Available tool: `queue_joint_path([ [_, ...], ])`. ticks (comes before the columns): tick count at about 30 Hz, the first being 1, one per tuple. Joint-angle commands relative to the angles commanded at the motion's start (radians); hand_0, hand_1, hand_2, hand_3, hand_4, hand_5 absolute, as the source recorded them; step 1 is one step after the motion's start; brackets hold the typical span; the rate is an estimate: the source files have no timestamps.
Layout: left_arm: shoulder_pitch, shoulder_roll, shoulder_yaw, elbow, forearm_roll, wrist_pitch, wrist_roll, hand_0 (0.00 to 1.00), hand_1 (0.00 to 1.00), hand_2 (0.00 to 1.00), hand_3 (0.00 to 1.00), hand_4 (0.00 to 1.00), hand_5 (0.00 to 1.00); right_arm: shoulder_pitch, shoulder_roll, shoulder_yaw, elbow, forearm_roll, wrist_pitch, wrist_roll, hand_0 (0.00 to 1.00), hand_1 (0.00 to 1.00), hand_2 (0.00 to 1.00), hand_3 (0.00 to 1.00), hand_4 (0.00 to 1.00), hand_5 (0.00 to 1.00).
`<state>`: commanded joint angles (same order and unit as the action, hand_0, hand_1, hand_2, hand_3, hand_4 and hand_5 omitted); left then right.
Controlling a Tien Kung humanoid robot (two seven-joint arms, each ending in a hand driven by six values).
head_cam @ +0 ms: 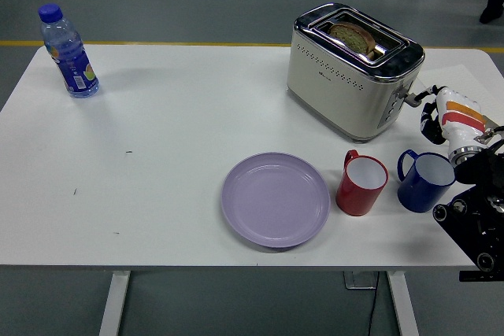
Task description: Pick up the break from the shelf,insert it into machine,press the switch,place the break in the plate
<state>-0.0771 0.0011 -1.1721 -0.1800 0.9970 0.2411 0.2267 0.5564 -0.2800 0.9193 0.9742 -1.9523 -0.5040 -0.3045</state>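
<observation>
At the desk's right edge, the robot's white right hand (435, 108), fingers curled and holding nothing, touches the lever on the end of the cream-and-chrome toaster (352, 69), whose slot holds the brown bread slice (353, 37) up-left of that hand.

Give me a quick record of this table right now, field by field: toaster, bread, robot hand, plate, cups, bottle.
toaster: cream toaster, far right of the table
bread: slice of bread sunk low in the toaster slot
right hand: right hand at the toaster's lever end
left hand: not in view
plate: purple plate, empty, near centre
cups: red cup and blue cup, right of the plate
bottle: water bottle, upright, far left corner
</observation>
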Motion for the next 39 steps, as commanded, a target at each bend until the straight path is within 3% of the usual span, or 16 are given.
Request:
queue_joint_path([
  [7, 0.0, 0.0, 0.001, 0.0, -0.002, 0.0, 0.0, 0.676, 0.648, 0.701, 0.654, 0.472, 0.942, -0.005, -0.003, 0.033, 0.009, -0.01, -0.007, -0.002, 0.298, 0.271, 0.366, 0.575, 0.287, 0.002],
  [13, 0.002, -0.001, -0.001, 0.0, 0.001, 0.0, 0.001, 0.676, 0.648, 0.701, 0.654, 0.472, 0.942, -0.019, -0.015, 0.119, 0.053, -0.058, -0.008, -0.038, 0.298, 0.271, 0.367, 0.58, 0.301, 0.002],
  [14, 0.002, -0.001, -0.001, 0.0, 0.003, 0.0, 0.001, 0.676, 0.648, 0.701, 0.654, 0.472, 0.942, -0.022, -0.017, 0.135, 0.061, -0.061, -0.008, -0.044, 0.306, 0.298, 0.401, 0.66, 0.443, 0.002],
  [19, 0.004, -0.001, -0.004, 0.0, 0.008, 0.0, 0.003, 0.676, 0.648, 0.701, 0.654, 0.472, 0.942, -0.037, -0.028, 0.199, 0.097, -0.027, -0.015, -0.041, 0.306, 0.298, 0.401, 0.66, 0.443, 0.002],
  [20, 0.005, -0.001, -0.004, 0.0, 0.008, 0.0, 0.003, 0.676, 0.648, 0.701, 0.653, 0.472, 0.941, -0.041, -0.031, 0.213, 0.107, -0.005, -0.013, -0.035, 0.349, 0.433, 0.559, 0.876, 0.584, 0.002],
  [25, 0.007, -0.001, -0.007, 0.0, 0.015, -0.001, 0.004, 0.676, 0.648, 0.701, 0.653, 0.472, 0.941, -0.05, -0.043, 0.256, 0.156, 0.11, 0.032, 0.007, 0.349, 0.433, 0.559, 0.876, 0.584, 0.002],
  [26, 0.008, -0.001, -0.009, 0.0, 0.017, -0.001, 0.005, 0.676, 0.649, 0.701, 0.653, 0.472, 0.942, -0.05, -0.045, 0.262, 0.165, 0.132, 0.037, 0.019, 0.748, 0.721, 0.895, 0.995, 0.714, 0.123],
  [37, 0.011, -0.001, -0.01, 0.0, 0.021, -0.001, 0.006, 0.675, 0.648, 0.701, 0.654, 0.472, 0.944, -0.015, -0.062, 0.253, 0.227, 0.25, 0.049, 0.067, 0.789, 0.758, 0.922, 0.998, 0.751, 0.172],
  [39, 0.011, -0.001, -0.01, 0.0, 0.021, -0.002, 0.006, 0.675, 0.648, 0.701, 0.652, 0.471, 0.943, 0.007, -0.066, 0.238, 0.233, 0.261, 0.062, 0.068, 0.823, 0.778, 0.927, 0.944, 0.77, 0.193],
])
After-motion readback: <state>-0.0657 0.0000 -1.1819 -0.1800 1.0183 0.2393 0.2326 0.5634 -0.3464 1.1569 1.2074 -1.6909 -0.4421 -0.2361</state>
